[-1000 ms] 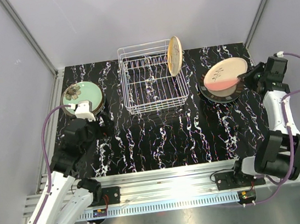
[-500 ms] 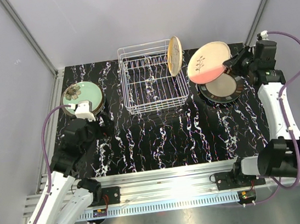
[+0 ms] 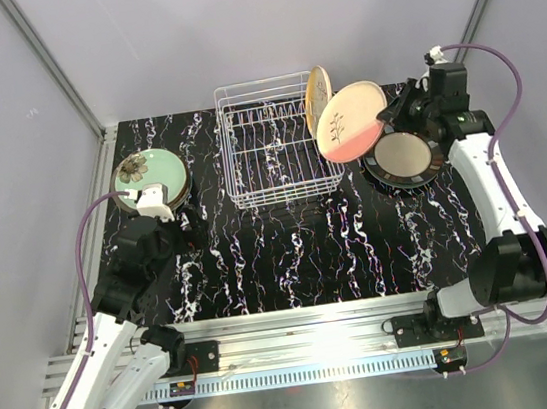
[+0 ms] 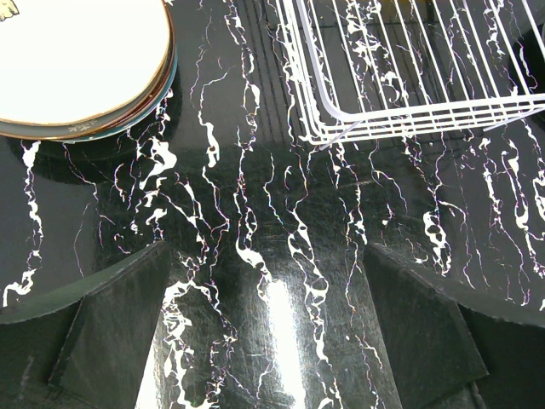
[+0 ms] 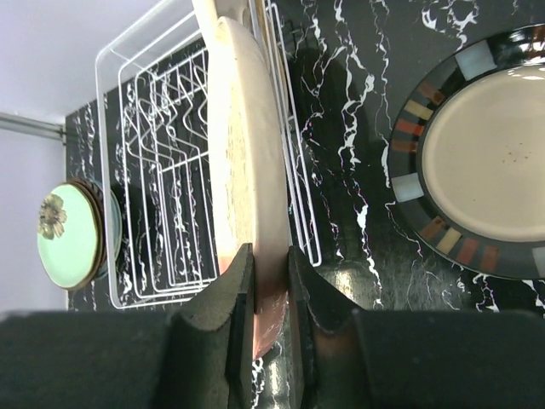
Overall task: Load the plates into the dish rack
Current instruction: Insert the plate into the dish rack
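The white wire dish rack point(image 3: 275, 142) stands at the back middle of the table, with one orange plate point(image 3: 318, 96) upright at its right end. My right gripper point(image 3: 389, 125) is shut on the rim of a cream-and-pink plate point(image 3: 348, 122) and holds it tilted on edge in the air, just right of the rack. In the right wrist view this plate point(image 5: 247, 128) runs between my gripper point(image 5: 271, 256) and the rack point(image 5: 162, 170). A beige plate with a dark rim point(image 3: 403, 155) lies flat at right. Mint-green plates point(image 3: 148, 173) are stacked at left. My left gripper point(image 4: 266, 256) is open over bare table.
The black marbled table point(image 3: 290, 253) is walled by grey panels with metal posts at the back corners. The left wrist view shows the plate stack point(image 4: 77, 60) at top left and the rack's near corner point(image 4: 409, 111) at top right.
The right arm lifted the cream-and-pink plate off the beige plate, carried it left toward the rack and tipped it onto its edge. The left arm has not moved.
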Robot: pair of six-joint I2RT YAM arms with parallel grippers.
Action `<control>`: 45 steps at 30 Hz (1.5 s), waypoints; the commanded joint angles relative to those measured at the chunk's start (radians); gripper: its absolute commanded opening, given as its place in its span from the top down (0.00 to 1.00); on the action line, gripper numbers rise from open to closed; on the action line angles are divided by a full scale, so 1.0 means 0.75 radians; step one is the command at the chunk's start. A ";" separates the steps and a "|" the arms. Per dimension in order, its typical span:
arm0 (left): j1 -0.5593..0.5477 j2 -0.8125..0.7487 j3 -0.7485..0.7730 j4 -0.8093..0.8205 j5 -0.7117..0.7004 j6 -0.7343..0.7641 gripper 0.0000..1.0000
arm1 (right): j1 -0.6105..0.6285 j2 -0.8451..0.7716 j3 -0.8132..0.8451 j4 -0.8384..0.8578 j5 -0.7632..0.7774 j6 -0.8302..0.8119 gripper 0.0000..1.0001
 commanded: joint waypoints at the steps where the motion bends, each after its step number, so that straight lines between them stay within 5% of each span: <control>1: 0.001 -0.006 0.061 0.038 0.016 0.005 0.01 | 0.073 0.010 0.150 0.148 0.021 -0.014 1.00; 45: -0.012 -0.023 0.061 0.036 0.012 0.007 0.01 | 0.625 0.664 0.953 -0.278 1.030 -0.395 1.00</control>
